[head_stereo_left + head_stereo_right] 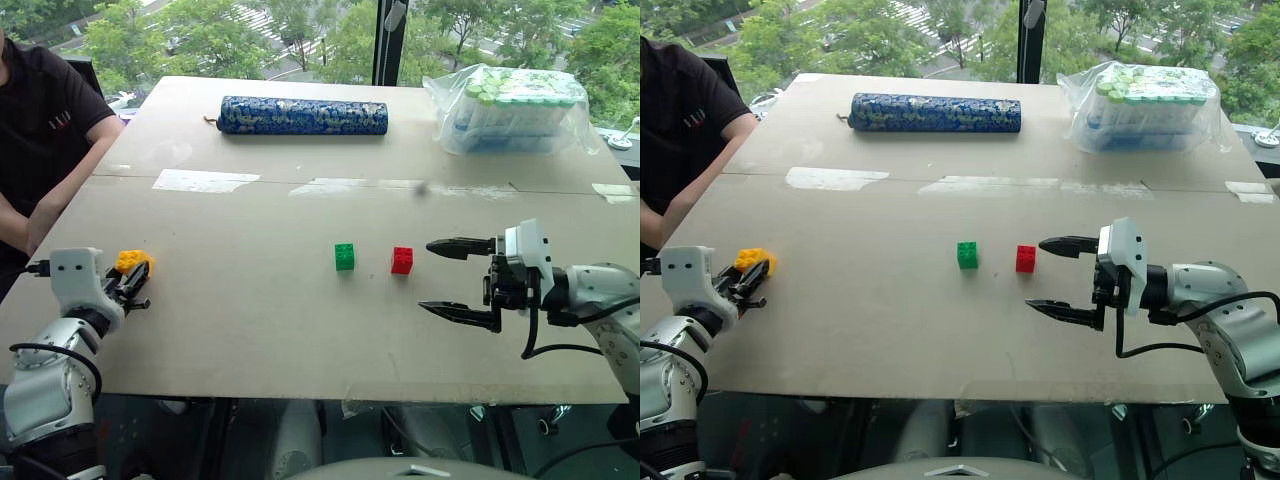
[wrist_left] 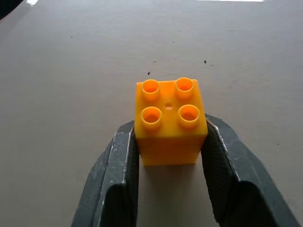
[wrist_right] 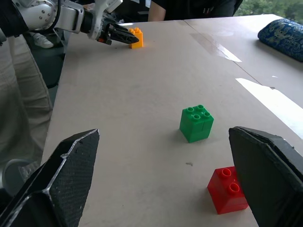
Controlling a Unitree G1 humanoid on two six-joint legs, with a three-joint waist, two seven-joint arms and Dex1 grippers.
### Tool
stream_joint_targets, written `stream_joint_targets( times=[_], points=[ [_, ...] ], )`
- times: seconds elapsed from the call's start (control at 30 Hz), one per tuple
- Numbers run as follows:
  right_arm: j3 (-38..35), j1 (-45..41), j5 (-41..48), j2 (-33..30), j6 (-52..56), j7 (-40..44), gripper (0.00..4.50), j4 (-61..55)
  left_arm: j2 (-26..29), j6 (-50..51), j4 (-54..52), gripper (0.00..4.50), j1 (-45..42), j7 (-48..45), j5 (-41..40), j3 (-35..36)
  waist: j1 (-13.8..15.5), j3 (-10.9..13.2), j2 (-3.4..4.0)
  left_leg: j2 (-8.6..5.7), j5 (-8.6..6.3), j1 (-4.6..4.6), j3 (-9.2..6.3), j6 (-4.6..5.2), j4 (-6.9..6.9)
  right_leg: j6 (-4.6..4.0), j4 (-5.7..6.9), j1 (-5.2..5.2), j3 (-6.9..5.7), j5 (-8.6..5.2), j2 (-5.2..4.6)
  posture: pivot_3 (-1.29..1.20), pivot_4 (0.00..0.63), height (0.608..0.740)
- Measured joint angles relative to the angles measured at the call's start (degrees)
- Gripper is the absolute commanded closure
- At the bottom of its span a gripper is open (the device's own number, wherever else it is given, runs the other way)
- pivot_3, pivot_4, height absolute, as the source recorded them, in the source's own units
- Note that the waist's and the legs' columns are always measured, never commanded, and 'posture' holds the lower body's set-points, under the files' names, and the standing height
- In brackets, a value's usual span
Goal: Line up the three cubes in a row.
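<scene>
Two cubes mid-table, side by side, apart: green cube, red cube. Yellow cube near table left edge, clamped between left gripper fingers. Right gripper spread wide, empty, just right of red.

Left gripper low at the counter's near left edge, pointing forward, fingers clamped on the yellow cube. Right gripper on the right, pointing left, roughly level, fingers spread wide, holding nothing.
</scene>
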Motion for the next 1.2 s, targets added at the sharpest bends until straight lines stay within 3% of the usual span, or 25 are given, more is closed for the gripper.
stream_joint_targets(
  times=[0.13, 0.27, 0.4, 0.53, 0.8, 1.2],
  points=[
    [-0.5, 2.4, 0.5, -0.3, 0.8, -1.4, 0.0, -1.7, 2.2, -1.6, 0.0, 3.27, -2.4, -10.7, -4.2, -2.8, 0.3, 0.0, -0.06, -0.01, 0.0, -0.03, -0.03, 0.0, 0.01, 0.0, -0.01, 0.01, -0.06, 0.0, -0.02, 0.0, 0.15, 0.74],
    [-2.4, 4.7, 0.7, -1.0, 1.1, -2.4, 0.0, -2.8, 6.2, -8.0, 0.9, 3.27, -7.5, -25.3, -3.9, -12.7, 0.4, 0.0, -0.04, -0.06, 0.0, -0.03, -0.03, 0.0, 0.01, 0.0, -0.02, 0.02, -0.06, 0.0, -0.02, 0.0, 0.15, 0.74],
    [-5.7, 8.3, 1.0, -1.7, 1.2, -3.5, 0.0, -4.9, 9.4, -15.2, 12.5, 3.27, -21.3, -49.4, -2.1, -27.4, 0.3, 0.0, -0.01, -0.06, 0.0, -0.05, -0.05, 0.0, 0.01, 0.0, -0.04, 0.01, -0.04, -0.01, 0.09, 0.0, 0.15, 0.74],
    [-8.6, 11.3, 1.6, -2.0, 1.6, -5.0, 0.0, -7.1, 9.0, -25.0, 27.9, 3.27, -32.8, -59.4, 3.6, -34.6, -0.2, 0.0, 0.01, -0.04, 0.0, -0.07, -0.06, 0.0, -0.01, 0.0, -0.03, -0.07, 0.06, -0.01, 0.21, 0.0, 0.15, 0.74],
    [-12.4, 17.1, 2.9, -2.2, 3.0, -8.2, 0.0, -12.4, 6.5, -39.1, 49.0, 3.27, -44.4, -64.9, 9.4, -40.3, 0.0, 0.0, 0.0, -0.04, 0.0, -0.16, -0.07, 0.01, 0.03, 0.01, -0.06, -0.07, 0.02, -0.01, 0.16, 0.0, 0.15, 0.74],
    [-13.6, 18.9, 3.3, -2.7, 3.6, -9.5, 0.0, -13.6, 4.0, -46.6, 56.9, 3.27, -48.3, -65.0, 10.1, -42.8, 0.0, 0.0, -0.01, -0.04, 0.0, -0.15, -0.1, 0.01, 0.06, 0.02, 0.01, -0.05, -0.01, 0.0, 0.16, 0.0, 0.15, 0.74]
  ],
)
